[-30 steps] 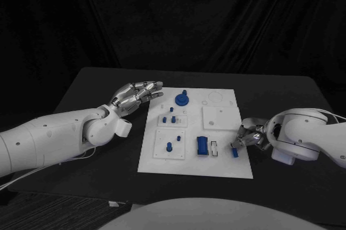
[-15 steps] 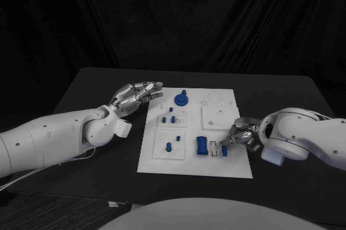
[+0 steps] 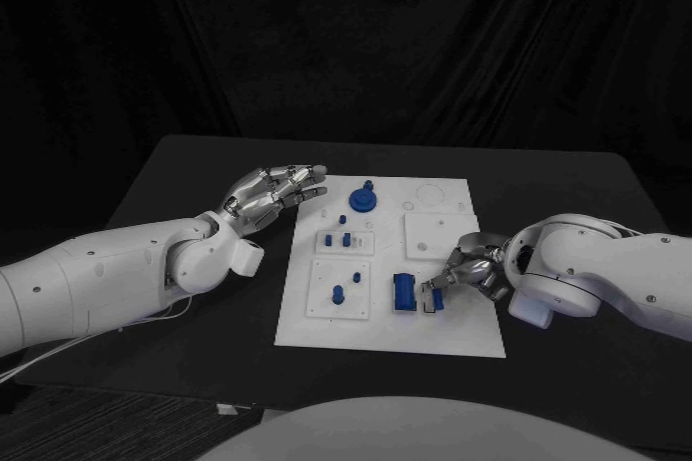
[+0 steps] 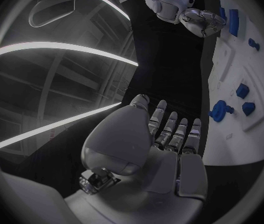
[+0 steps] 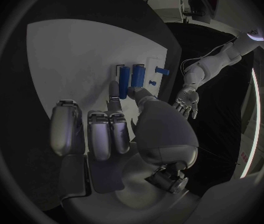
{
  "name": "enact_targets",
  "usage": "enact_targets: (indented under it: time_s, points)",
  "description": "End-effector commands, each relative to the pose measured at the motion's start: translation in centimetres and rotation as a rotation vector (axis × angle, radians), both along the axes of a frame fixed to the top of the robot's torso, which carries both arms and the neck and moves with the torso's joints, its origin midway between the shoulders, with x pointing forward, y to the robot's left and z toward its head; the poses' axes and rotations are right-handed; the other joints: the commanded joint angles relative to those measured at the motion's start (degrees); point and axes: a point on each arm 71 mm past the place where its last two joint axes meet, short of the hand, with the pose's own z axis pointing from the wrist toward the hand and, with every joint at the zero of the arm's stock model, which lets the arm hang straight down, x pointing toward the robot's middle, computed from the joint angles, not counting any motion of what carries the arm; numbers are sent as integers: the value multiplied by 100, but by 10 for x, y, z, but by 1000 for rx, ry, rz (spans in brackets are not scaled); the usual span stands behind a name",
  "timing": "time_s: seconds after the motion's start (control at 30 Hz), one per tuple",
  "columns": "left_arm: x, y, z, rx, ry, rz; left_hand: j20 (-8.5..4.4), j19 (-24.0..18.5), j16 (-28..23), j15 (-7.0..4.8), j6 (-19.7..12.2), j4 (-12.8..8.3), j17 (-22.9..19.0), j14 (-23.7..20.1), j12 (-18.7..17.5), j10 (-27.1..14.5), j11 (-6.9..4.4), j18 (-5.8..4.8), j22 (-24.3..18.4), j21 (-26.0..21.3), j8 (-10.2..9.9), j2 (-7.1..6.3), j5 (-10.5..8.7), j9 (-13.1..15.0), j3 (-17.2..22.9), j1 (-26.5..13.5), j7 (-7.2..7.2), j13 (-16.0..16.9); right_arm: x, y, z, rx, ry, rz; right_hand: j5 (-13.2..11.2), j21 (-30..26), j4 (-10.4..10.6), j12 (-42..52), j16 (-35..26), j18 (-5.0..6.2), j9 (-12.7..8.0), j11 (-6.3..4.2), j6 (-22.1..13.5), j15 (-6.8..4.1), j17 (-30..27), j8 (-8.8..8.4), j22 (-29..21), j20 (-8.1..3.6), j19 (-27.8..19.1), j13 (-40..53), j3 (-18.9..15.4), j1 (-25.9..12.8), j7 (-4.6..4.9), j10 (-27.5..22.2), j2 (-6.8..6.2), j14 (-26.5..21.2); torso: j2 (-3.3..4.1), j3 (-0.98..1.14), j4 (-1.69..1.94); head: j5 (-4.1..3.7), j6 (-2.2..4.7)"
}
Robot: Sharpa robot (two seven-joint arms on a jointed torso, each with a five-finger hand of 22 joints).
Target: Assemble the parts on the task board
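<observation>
The white task board (image 3: 387, 333) lies in the middle of the black table. My right hand (image 3: 473, 269) reaches over the board's right side and pinches a small blue part (image 3: 437, 299) between thumb and a finger. The part hangs just right of a larger blue block (image 3: 405, 292) standing in the board. In the right wrist view the pinched part (image 5: 124, 77) sits beside the block (image 5: 139, 74) over the board (image 5: 69, 55). My left hand (image 3: 271, 191) hovers at the board's far left corner, fingers apart and holding nothing; its palm (image 4: 151, 154) faces sideways, toward me.
A blue round knob (image 3: 365, 197) stands at the board's far end. Small blue pegs (image 3: 338, 240) sit in a white inset, and another peg (image 3: 340, 292) stands nearer to me. A raised white square (image 3: 440, 231) lies right of centre. Bare black table (image 3: 577, 191) surrounds the board.
My right hand has carried the small blue part leftward from the board's right edge to beside the blue block. The left hand has stayed still.
</observation>
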Motion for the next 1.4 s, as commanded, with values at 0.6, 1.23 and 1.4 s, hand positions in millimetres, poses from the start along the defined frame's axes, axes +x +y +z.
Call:
enact_targets:
  time_s: [0.6, 1.23, 1.4]
  points:
    - [-2, -1, -1, -19, 8, -16, 1, -31, 5, 7, -2, 5, 4, 15, -5, 40, 2, 64, -21, 5, 17, -9, 34, 2, 53, 62, 294, 3, -2, 0, -11, -44, 4, 9, -546, -8, -138, 14, 15, 49, 66, -36, -100, -16, 1510, 116, 1087, 40, 86, 1510, 345, -394, -13, 600, 100, 586, -2, 1, 1, -7, -1]
    - [-2, -1, -2, -20, 11, -20, 1, -37, 11, 11, -14, -8, 5, 16, -9, 39, 6, 60, -30, 1, 14, -11, 43, 0, 79, 84, 295, 2, -3, 0, -12, -37, -17, -7, -888, -16, 80, 14, 15, 50, 68, -39, -99, -17, 1510, 144, 1085, 38, 85, 1510, 294, -614, -18, 600, 148, 586, 0, 0, -3, 14, -1]
    - [-2, -1, -2, -19, 13, -21, 1, -38, 9, 13, -14, -11, 5, 16, -10, 39, 7, 59, -33, 0, 14, -12, 45, 0, 87, 89, 295, 2, -3, 1, -11, -37, -22, -7, -1250, -31, 148, 14, 15, 53, 70, -40, -105, -19, 1510, 155, 1081, 36, 79, 1510, 256, -658, -18, 600, 133, 586, 1, 1, 0, 12, -1]
